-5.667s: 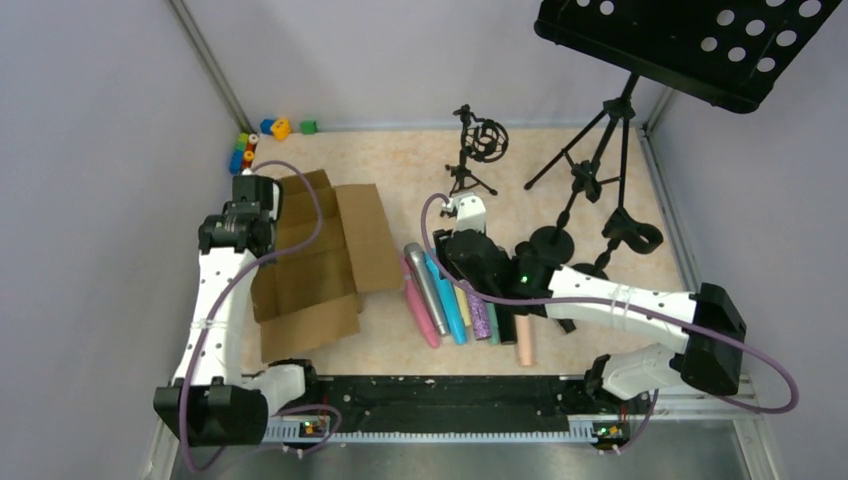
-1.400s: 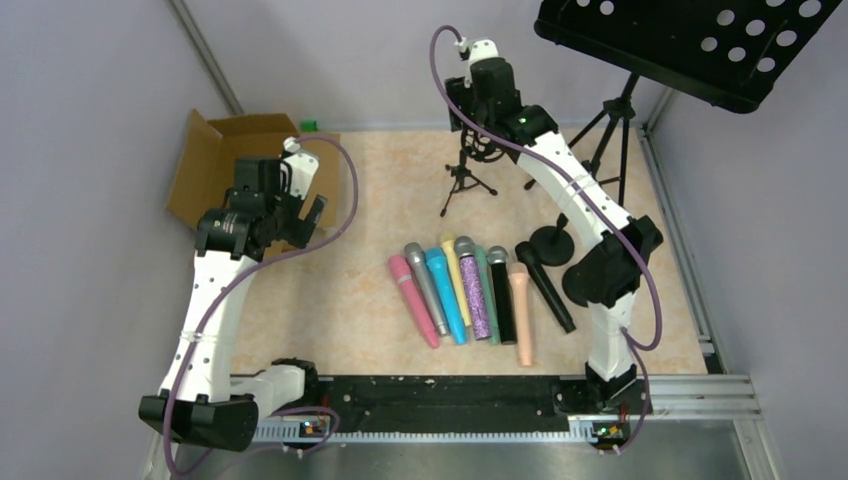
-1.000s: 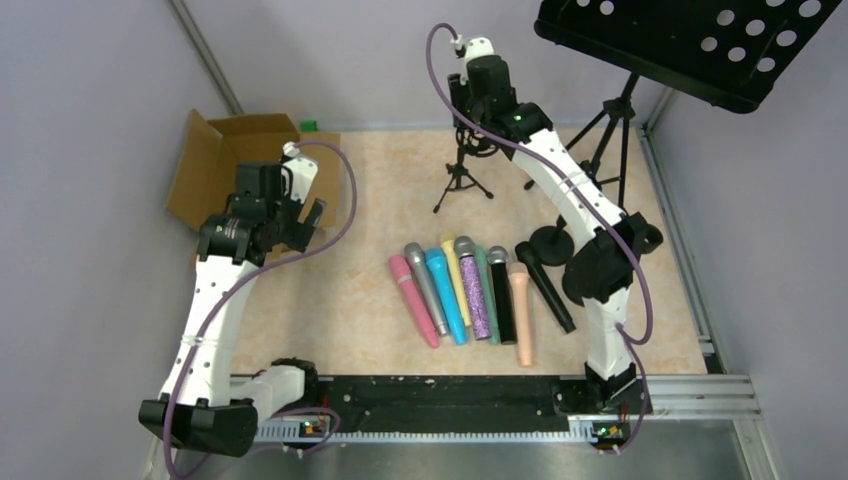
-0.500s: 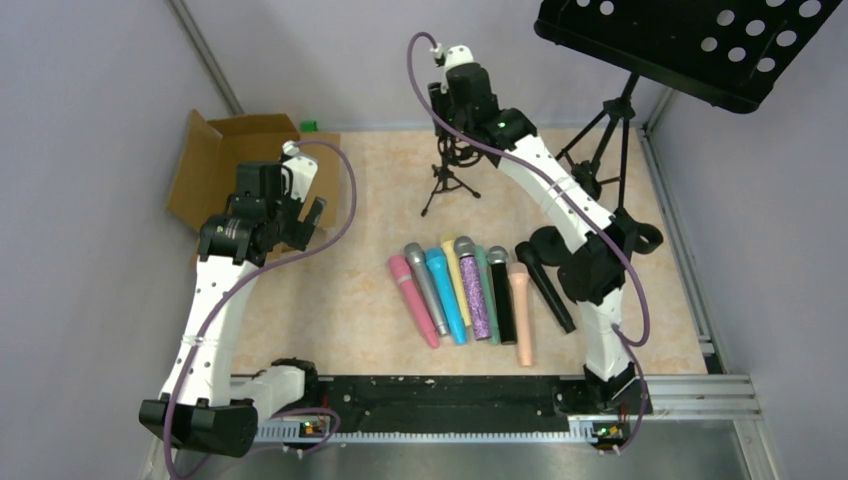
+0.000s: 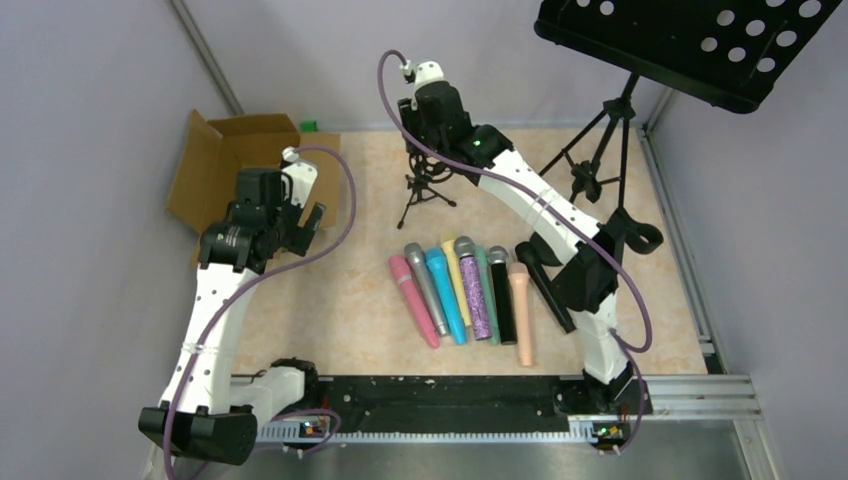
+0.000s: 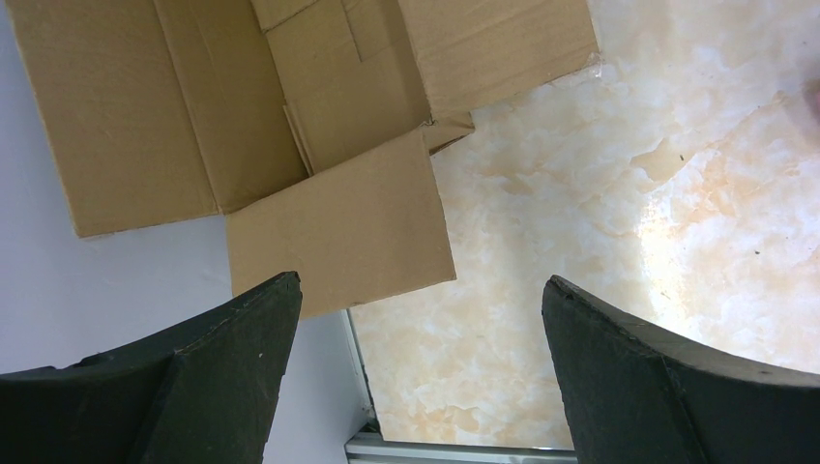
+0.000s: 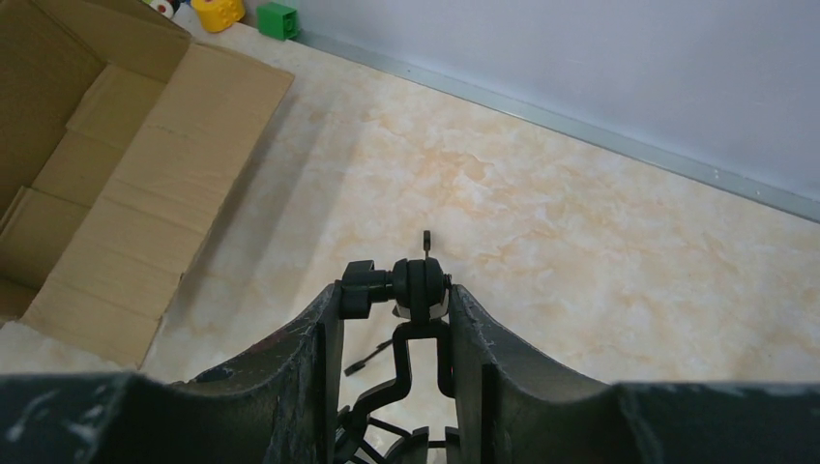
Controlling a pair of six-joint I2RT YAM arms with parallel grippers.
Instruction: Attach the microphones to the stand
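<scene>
Several microphones (image 5: 475, 292) lie side by side mid-table: pink (image 5: 412, 300), silver, blue, yellow, glittery purple, teal, black, peach (image 5: 521, 312) and a slanted black one (image 5: 546, 287). My right gripper (image 5: 424, 150) is at the far side, shut on the top of a small black tripod stand (image 5: 420, 192). In the right wrist view the stand's knob joint (image 7: 411, 282) is pinched between the fingers (image 7: 324, 333) of the right gripper (image 7: 395, 302), and the shock-mount ring is partly hidden below. My left gripper (image 5: 303, 216) hangs open by the cardboard box; the left gripper (image 6: 421, 282) holds nothing.
An open cardboard box (image 5: 225, 150) (image 6: 290, 116) (image 7: 87, 184) sits at the far left. A tall music stand (image 5: 700, 40) on a tripod (image 5: 598, 150) stands far right, with a clamp-topped stand (image 5: 632, 236) before it. Toy blocks (image 7: 278, 19) lie by the back wall.
The right arm has carried the small tripod stand leftward along the far side of the table. The left arm has barely shifted and its gripper has opened.
</scene>
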